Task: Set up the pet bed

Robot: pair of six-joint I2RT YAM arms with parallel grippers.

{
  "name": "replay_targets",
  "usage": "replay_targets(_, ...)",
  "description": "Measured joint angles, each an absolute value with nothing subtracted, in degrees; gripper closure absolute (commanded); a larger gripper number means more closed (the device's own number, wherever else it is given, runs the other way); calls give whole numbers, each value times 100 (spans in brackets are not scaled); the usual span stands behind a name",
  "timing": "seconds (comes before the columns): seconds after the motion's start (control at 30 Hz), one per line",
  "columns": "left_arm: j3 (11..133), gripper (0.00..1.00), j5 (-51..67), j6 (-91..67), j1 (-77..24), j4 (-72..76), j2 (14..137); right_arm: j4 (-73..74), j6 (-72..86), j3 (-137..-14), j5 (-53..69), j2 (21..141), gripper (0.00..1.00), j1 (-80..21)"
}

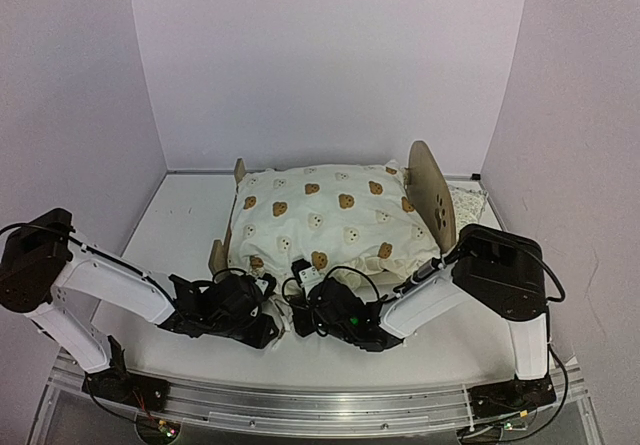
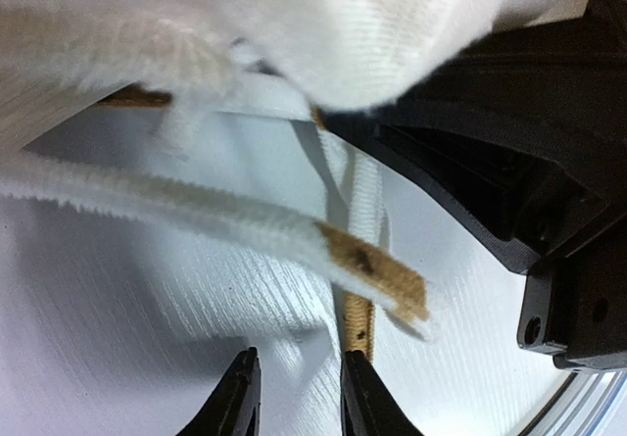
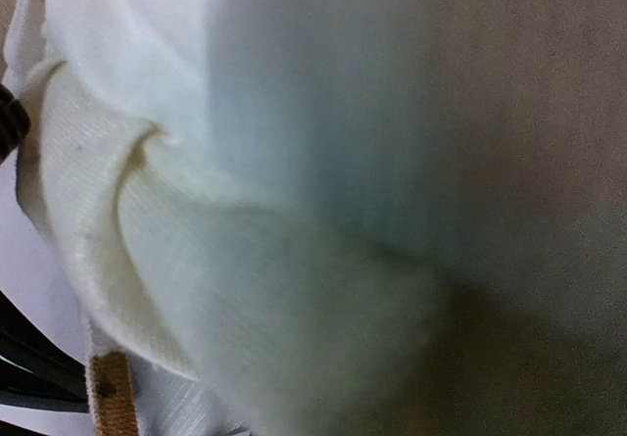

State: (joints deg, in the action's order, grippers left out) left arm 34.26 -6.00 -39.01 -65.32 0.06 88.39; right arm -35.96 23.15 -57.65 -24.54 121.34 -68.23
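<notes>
One pet bed [image 1: 432,193] is set mid-bench [image 1: 180,225], draped with a bear-print quilt [image 1: 330,220]. At its near edge, the left end effector [image 2: 299,394] is held narrowly parted, with nothing gripped. The right end effector [image 1: 303,277] is closed; whether on the quilt cannot be told.

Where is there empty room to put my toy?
The biggest bare patch of table lies left of the bed, up to the wall. A strip runs along the near edge, between the two arm bases. Crowded: the bed's near side, where left gripper and right gripper meet the quilt, and the right, by the pillow.
</notes>
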Motion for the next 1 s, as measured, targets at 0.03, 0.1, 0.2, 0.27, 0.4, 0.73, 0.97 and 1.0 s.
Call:
replay_targets(0.03,3434,67,-602,-3903,-6537,6,8847,-3597,2359,-5744,-2469,12134,100,-6823)
replay_targets(0.1,3455,63,-605,-3900,-6555,20,8871,-3597,2452,-5730,-2511,12134,100,-6823)
replay_targets(0.2,3540,59,-610,-3904,-6676,-20,8919,-3599,2551,-5730,-2544,12134,100,-6829)
replay_targets(0.27,3576,59,-610,-3903,-6764,-39,8944,-3599,2598,-5730,-2560,12134,100,-6829)
replay_targets(0.4,3658,74,-615,-3892,-6903,-114,9001,-3602,2691,-5726,-2604,12134,100,-6829)
replay_targets(0.73,3737,100,-813,-4047,-6949,-251,9107,-3667,2838,-5519,-2625,11961,100,-6855)
replay_targets(0.97,3527,100,-930,-4182,-6949,-365,8806,-3833,2778,-5345,-2573,11744,100,-6971)
replay_targets(1.0,3491,100,-958,-4217,-6949,-405,8734,-3881,2746,-5323,-2557,11734,100,-6991)
